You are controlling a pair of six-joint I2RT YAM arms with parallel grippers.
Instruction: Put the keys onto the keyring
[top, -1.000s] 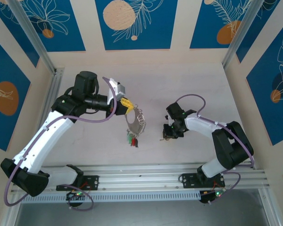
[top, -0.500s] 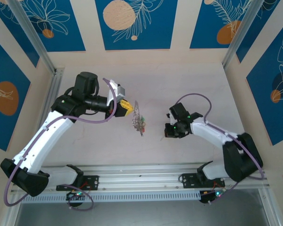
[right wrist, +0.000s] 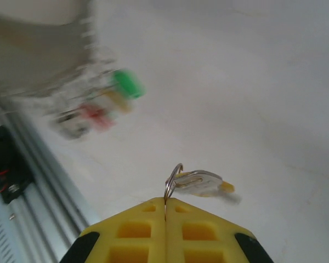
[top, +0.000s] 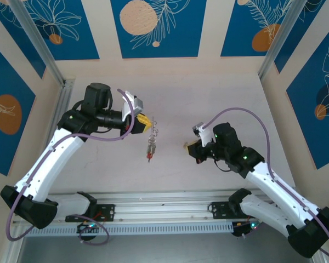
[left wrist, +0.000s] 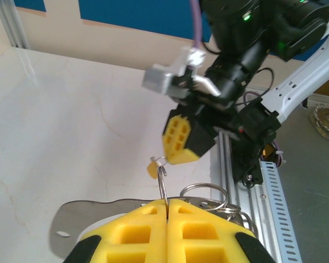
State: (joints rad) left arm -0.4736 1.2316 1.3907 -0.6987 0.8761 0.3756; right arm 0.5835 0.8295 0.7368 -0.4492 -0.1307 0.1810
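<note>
your left arm [top: 60,150] reaches rightward over the table [top: 98,170], left gripper [top: 145,124] pinched tight on the keyring [top: 153,132], keys [top: 151,150] dangling beneath. your right arm [top: 268,181] bends inward, right gripper [top: 189,147] clamped on a small ring [right wrist: 173,178] carrying a yellow-tagged key [right wrist: 202,183], near the bunch.

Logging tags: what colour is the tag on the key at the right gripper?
Yellow; the key shows best in the right wrist view.
</note>
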